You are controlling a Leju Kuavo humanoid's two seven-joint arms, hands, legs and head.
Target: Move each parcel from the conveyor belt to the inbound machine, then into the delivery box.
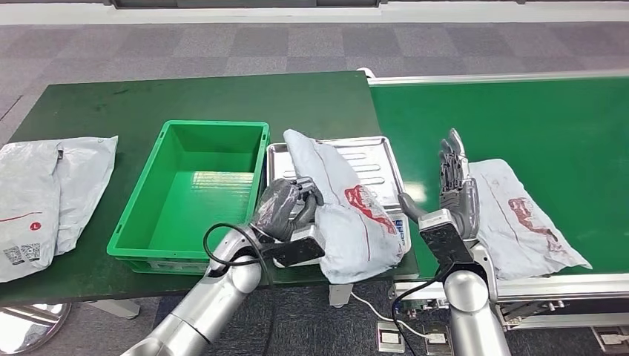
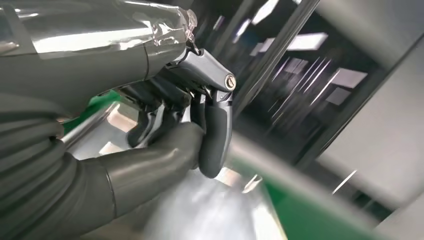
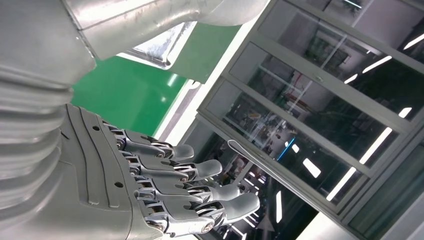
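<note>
The left hand (image 1: pixel 285 208) is gripping a grey parcel (image 1: pixel 343 208), its fingers (image 2: pixel 212 132) clamped on the left edge, likely so the bag can be lifted off the steel tray (image 1: pixel 374 152) of the inbound machine. The green box (image 1: pixel 194 185) is sitting just beside the tray on the counter (image 1: pixel 222 96), open and reachable over its low rim. The right hand (image 1: pixel 456 189) is hovering with fingers apart, holding nothing, beside a second parcel (image 1: pixel 523 219) lying on the belt (image 1: pixel 519 119).

Grey, red-printed parcel (image 1: pixel 341 211); green box (image 1: pixel 194 189)
</note>
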